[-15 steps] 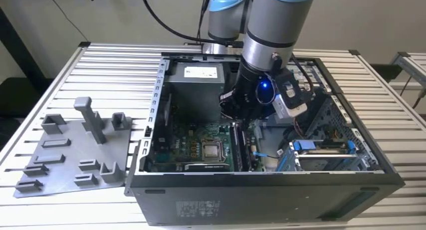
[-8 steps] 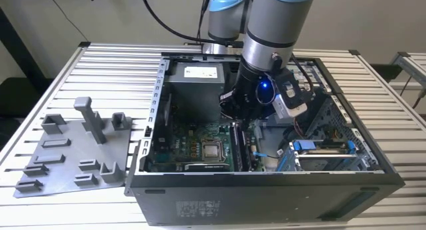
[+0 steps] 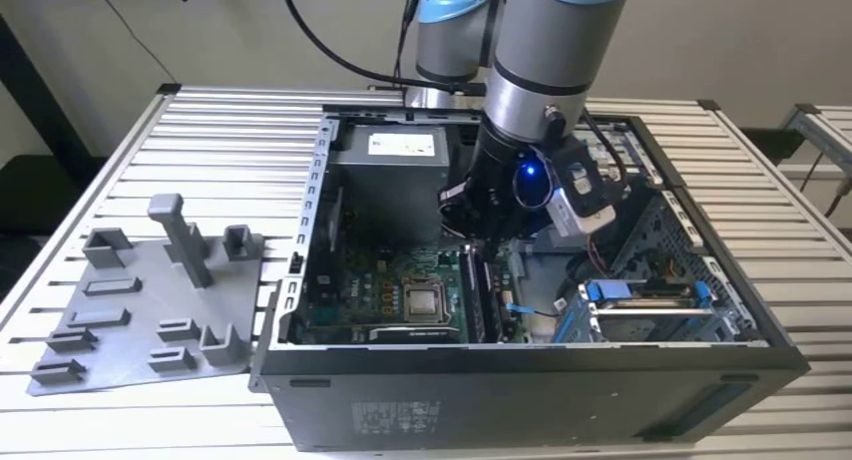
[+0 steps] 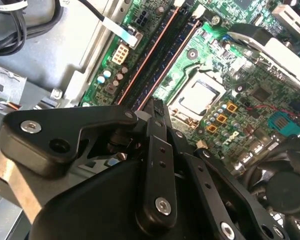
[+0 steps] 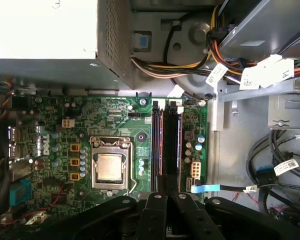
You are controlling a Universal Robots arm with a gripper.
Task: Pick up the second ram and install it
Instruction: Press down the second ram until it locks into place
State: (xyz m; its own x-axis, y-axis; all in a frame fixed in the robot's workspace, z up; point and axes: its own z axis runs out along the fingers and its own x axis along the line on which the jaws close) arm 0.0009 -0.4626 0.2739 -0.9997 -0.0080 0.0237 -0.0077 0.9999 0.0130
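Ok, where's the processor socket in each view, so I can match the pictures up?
Exterior view: the processor socket is a silver square on the green board, to the exterior view's left of the memory slots.
First wrist view: the socket sits in its metal frame, beside the slots.
Second wrist view: the socket lies alongside the slots, seen at a slant.
Shared landmark: the long black memory slots.

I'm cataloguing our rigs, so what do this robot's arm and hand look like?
The arm is a silver-grey tube with light blue joint caps; a black cable loops behind it. A blue light glows on the dark wrist, beside a small grey box. The hand is matte black, built of rounded linkage plates joined by silver screws, with narrow flat fingers.
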